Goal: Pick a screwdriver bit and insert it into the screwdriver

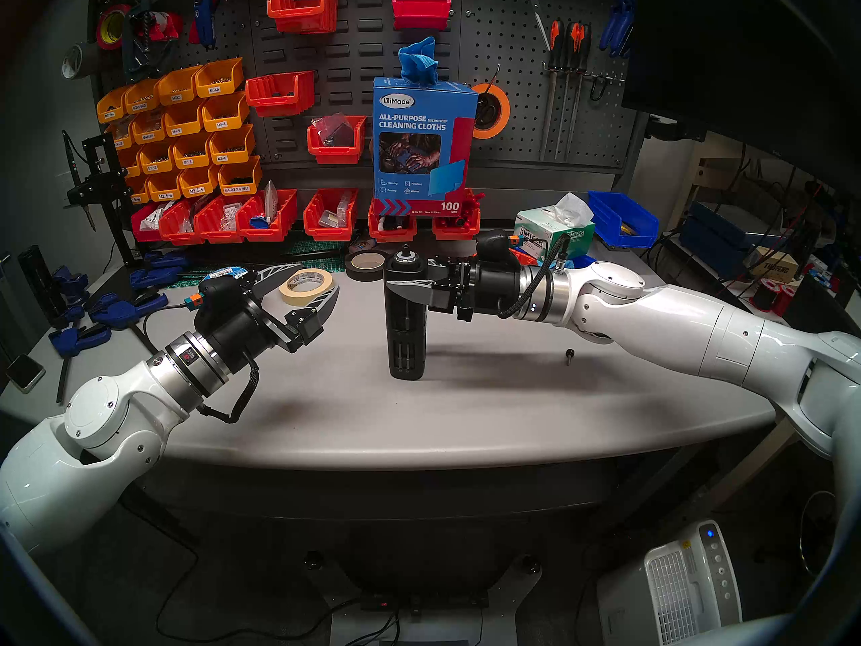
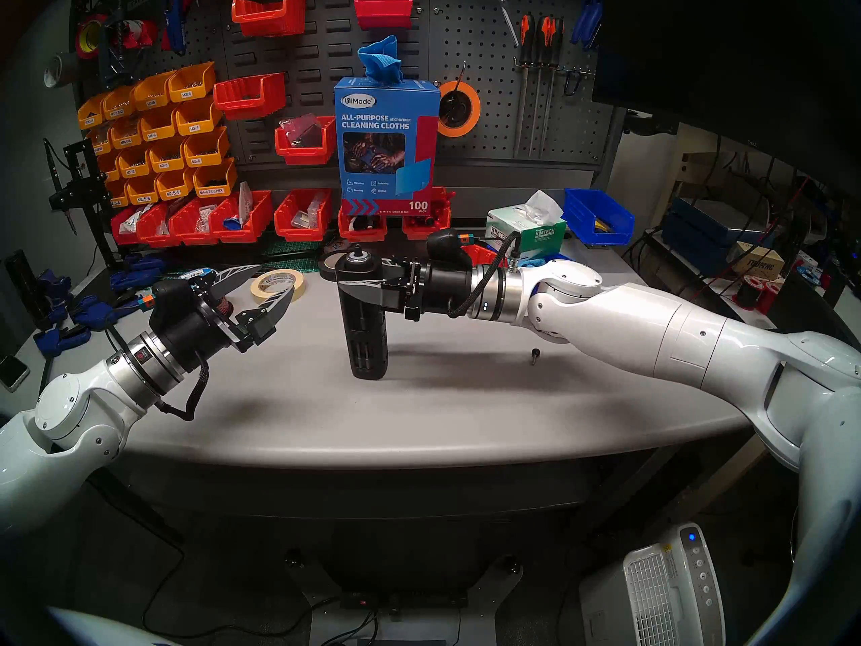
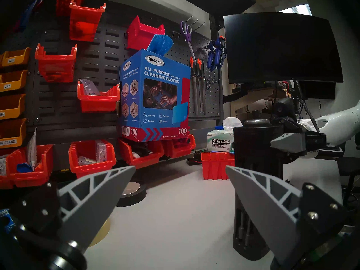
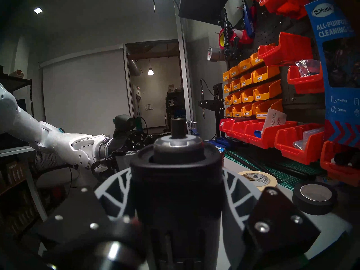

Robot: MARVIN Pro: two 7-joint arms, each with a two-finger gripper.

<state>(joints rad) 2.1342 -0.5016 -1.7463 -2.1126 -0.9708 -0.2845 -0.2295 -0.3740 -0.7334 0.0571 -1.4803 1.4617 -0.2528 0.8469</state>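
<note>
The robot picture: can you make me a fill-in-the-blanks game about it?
1. The right pincer is shut on the black ____.
2. The left pincer is ____ and holds nothing.
3. The cream tape roll lies on the ____.
4. The cloth poking out of the tall box is ____.

Missing words: screwdriver, open, table, blue
</note>
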